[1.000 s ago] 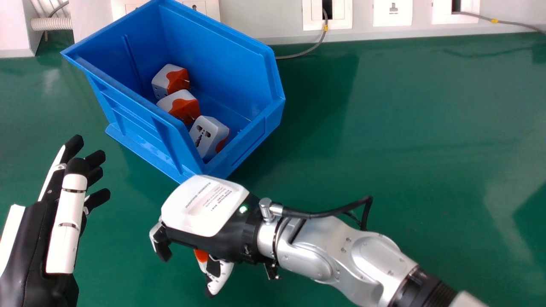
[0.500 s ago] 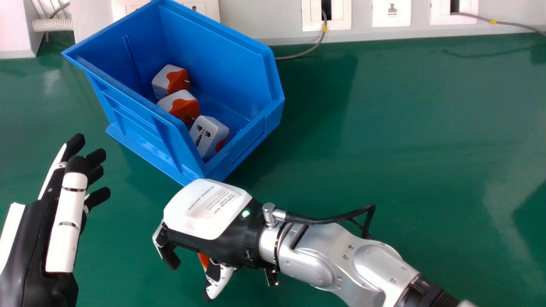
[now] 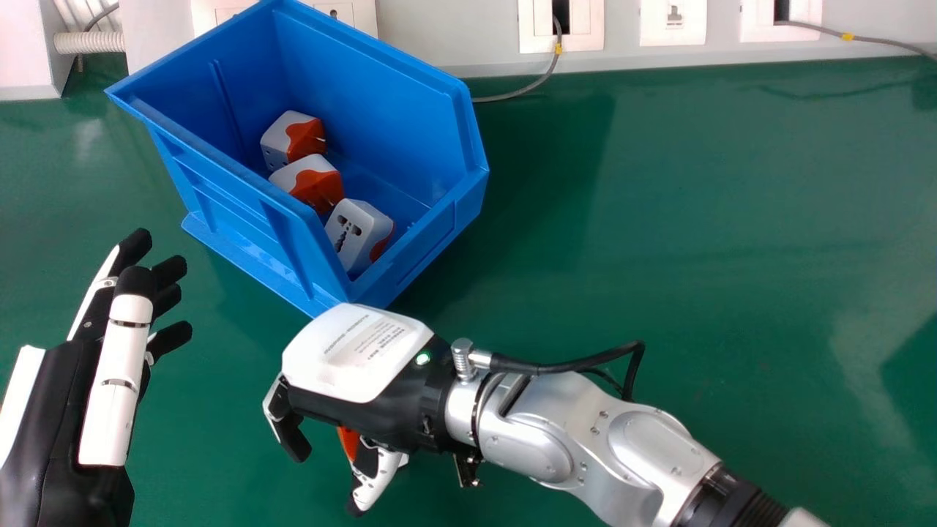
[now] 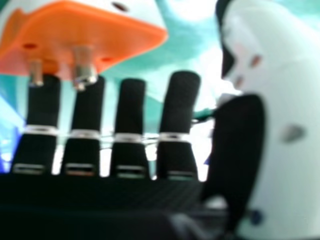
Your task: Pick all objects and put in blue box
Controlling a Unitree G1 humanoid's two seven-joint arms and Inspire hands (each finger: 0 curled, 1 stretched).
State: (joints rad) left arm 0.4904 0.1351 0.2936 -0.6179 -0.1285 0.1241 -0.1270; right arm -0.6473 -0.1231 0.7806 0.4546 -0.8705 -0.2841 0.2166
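Left hand [image 3: 113, 395] still in the same place

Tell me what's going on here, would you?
A robot is putting plug adapters into a blue box. Three white and orange adapters lie in the box. In front of it, the right hand is palm down over a fourth adapter, its fingers spread from its thumb rather than closed round it, so it doesn't look firmly gripped. That one is not in the box yet. The left hand is idle and open at the view's left.
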